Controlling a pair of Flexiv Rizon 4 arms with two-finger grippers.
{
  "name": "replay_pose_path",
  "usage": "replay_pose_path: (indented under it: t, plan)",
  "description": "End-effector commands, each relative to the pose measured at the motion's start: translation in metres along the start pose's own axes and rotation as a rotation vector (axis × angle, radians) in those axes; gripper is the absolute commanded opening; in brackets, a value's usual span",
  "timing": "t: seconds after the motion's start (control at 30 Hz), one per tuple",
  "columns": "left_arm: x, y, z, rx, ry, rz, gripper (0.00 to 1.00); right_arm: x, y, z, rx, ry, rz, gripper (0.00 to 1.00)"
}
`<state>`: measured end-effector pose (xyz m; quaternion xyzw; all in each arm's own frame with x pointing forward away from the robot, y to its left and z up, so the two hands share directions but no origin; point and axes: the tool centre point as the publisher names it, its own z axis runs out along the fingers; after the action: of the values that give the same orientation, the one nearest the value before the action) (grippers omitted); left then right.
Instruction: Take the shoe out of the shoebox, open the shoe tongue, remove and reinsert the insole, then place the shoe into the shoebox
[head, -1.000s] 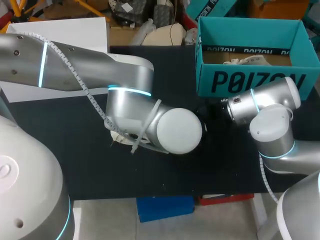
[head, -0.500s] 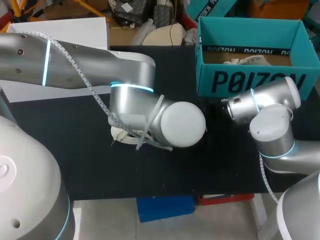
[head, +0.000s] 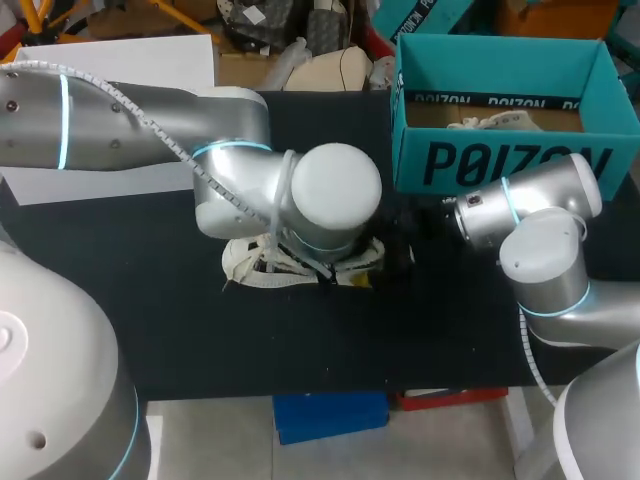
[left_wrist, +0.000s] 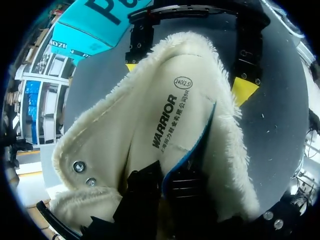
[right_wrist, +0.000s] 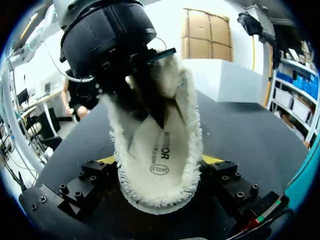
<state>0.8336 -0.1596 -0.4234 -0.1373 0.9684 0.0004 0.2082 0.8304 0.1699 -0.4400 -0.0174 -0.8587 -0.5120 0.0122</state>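
A cream, fleece-lined shoe (head: 255, 265) lies on the black table with its opening up and its heel toward my right arm. My right gripper (head: 400, 250) has its yellow-tipped fingers (right_wrist: 212, 160) against both sides of the shoe's heel (right_wrist: 192, 130). The pale printed insole (left_wrist: 170, 115) with a blue edge lies inside the shoe (left_wrist: 100, 140). My left gripper (left_wrist: 167, 192) reaches down into the shoe and is shut on the insole's front part. From the right wrist it shows as dark fingers (right_wrist: 152, 107) above the insole (right_wrist: 155, 150). The left wrist hides its gripper from the head camera.
The open teal shoebox (head: 500, 160) stands at the back right, just behind my right arm, with crumpled paper (head: 490, 122) inside. Bare black table (head: 150, 320) lies in front and to the left of the shoe.
My left wrist has swung back and a little to the left, uncovering the shoe's laced front. The left gripper's fingers have closed. The right arm and the shoebox have not moved.
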Motion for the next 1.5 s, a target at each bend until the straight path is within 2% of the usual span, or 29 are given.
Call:
replay_pose_path:
  t: [0.03, 0.3, 0.63, 0.7, 1.1, 1.17, 1.3, 1.5]
  plan:
    - [-0.007, 0.011, 0.006, 0.074, 0.111, 0.006, 0.00, 0.000, -0.004, 0.000, 0.001, 0.000, 0.001, 0.00]
    - [-0.013, 0.011, -0.021, 0.168, 0.164, 0.009, 0.00, 0.000, -0.004, 0.000, 0.001, 0.000, 0.001, 0.00]
    - [-0.015, 0.010, -0.044, 0.239, 0.177, 0.016, 0.00, 0.000, -0.004, 0.000, 0.001, 0.000, 0.001, 0.00]
    - [-0.012, 0.009, -0.045, 0.256, 0.198, 0.032, 0.00, 0.000, -0.004, 0.000, 0.001, 0.000, 0.001, 0.00]
    - [0.002, -0.005, -0.023, 0.246, 0.206, 0.112, 0.00, 0.000, -0.004, 0.000, 0.001, 0.000, 0.001, 0.00]
    - [0.003, -0.006, -0.021, 0.249, 0.211, 0.125, 0.15, 0.000, -0.004, 0.000, 0.001, 0.000, 0.001, 0.00]
    - [0.004, -0.008, -0.018, 0.261, 0.219, 0.141, 0.34, 0.000, -0.004, 0.000, 0.001, 0.000, 0.001, 0.00]
    - [0.008, -0.013, -0.013, 0.289, 0.207, 0.170, 0.36, 0.000, -0.004, 0.000, 0.001, 0.000, 0.001, 0.00]
